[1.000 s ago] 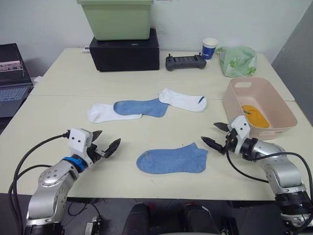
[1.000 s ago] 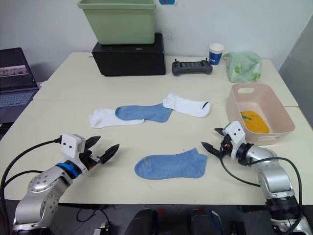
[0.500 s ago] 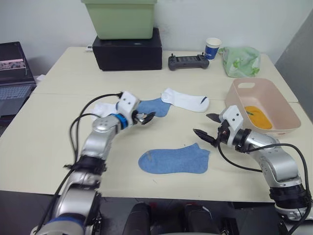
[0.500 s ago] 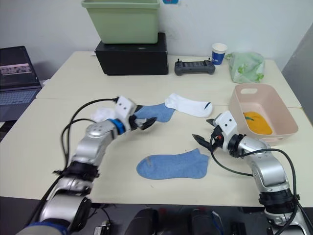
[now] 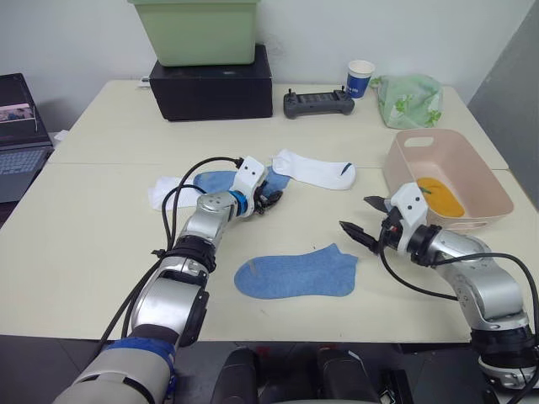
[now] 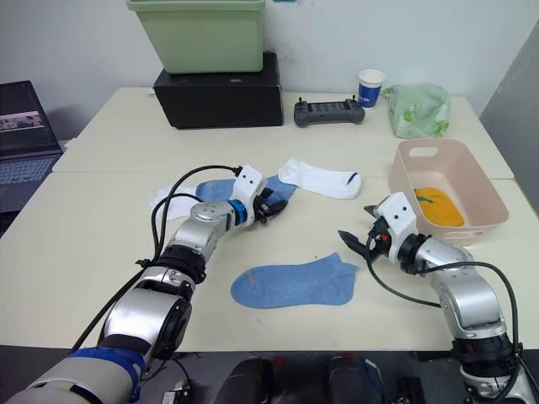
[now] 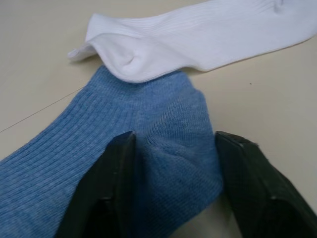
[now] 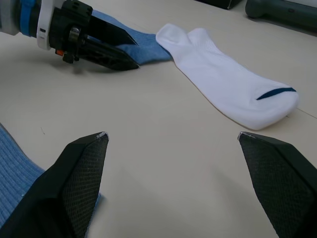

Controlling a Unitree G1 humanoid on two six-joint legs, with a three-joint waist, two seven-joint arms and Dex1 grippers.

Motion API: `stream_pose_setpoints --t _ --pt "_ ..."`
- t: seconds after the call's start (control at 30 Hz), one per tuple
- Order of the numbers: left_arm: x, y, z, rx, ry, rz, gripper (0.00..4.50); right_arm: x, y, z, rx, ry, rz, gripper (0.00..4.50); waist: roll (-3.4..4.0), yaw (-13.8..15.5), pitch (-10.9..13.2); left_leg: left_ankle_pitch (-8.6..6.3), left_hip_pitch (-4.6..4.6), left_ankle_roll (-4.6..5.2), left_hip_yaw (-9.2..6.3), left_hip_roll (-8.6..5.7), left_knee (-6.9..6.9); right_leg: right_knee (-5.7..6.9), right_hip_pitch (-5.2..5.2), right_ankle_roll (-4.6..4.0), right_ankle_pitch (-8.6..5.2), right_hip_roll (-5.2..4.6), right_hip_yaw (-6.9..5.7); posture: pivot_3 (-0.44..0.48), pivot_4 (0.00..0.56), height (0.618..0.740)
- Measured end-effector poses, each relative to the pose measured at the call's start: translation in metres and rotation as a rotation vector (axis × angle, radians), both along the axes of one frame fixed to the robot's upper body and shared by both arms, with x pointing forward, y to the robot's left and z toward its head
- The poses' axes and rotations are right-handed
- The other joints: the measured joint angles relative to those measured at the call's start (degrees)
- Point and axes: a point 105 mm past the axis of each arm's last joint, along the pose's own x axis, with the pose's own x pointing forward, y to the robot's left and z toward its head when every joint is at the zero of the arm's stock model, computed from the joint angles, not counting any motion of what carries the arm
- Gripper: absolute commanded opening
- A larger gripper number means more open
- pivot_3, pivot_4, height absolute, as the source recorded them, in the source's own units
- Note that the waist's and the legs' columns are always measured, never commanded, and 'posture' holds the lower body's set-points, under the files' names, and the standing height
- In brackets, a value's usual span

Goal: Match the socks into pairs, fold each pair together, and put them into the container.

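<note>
Two light blue socks lie on the table: one near the front (image 5: 296,272) and one further back (image 5: 217,180), between two white socks (image 5: 316,170) (image 5: 167,192). My left gripper (image 5: 271,199) is at the far blue sock's right end; in the left wrist view its fingers (image 7: 116,178) are closing but still apart on either side of that sock's end. My right gripper (image 5: 355,214) hovers open just right of the near blue sock, holding nothing. The pale pink container (image 5: 482,168) stands at the right with mustard-orange sock fabric (image 5: 440,198) inside.
At the back stand a light green bin (image 5: 195,29) on a black box (image 5: 212,82), a black controller (image 5: 318,103), a paper cup (image 5: 360,77) and a leaf-print cloth (image 5: 410,101). A laptop (image 5: 13,126) sits off the table's left edge.
My left arm reached from the table's front left to the far blue sock, and its fingers closed in on the sock's end. The right gripper stayed open and barely shifted.
</note>
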Motion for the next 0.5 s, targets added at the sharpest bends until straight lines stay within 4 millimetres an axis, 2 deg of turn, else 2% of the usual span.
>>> stream_pose_setpoints --t 0.17,0.3,0.4,0.5 --pt "-0.005 0.004 -0.001 0.002 -0.018 -0.001 0.07 0.000 0.000 0.000 0.002 -0.004 0.001 4.50 0.00 -0.03 0.00 0.00 0.00 -0.01 0.01 0.04 0.00 -0.01 0.00 0.01 0.00 -0.11 0.03 0.000 0.150 0.740" --pt "-0.022 0.007 -0.001 0.022 -0.038 -0.036 0.03 0.001 -0.001 -0.003 0.003 0.002 0.009 4.50 0.00 -0.05 0.00 0.01 0.01 -0.02 -0.02 0.15 -0.01 -0.01 -0.01 0.00 0.00 -0.15 0.07 0.000 0.150 0.740" --pt "-0.045 0.005 -0.003 0.036 -0.019 -0.087 0.03 0.000 -0.002 -0.004 0.000 0.002 0.012 4.50 0.01 0.05 0.00 0.14 0.00 -0.24 -0.04 0.31 -0.01 0.00 0.00 0.00 0.00 -0.19 0.15 0.000 0.150 0.740" --pt "-0.071 0.006 0.004 0.029 0.007 -0.149 0.03 -0.001 -0.005 -0.006 -0.008 0.007 0.014 4.50 0.01 0.04 0.00 0.14 0.01 -0.24 -0.04 0.34 -0.01 0.00 0.04 0.00 0.00 -0.18 0.21 0.000 0.150 0.740"
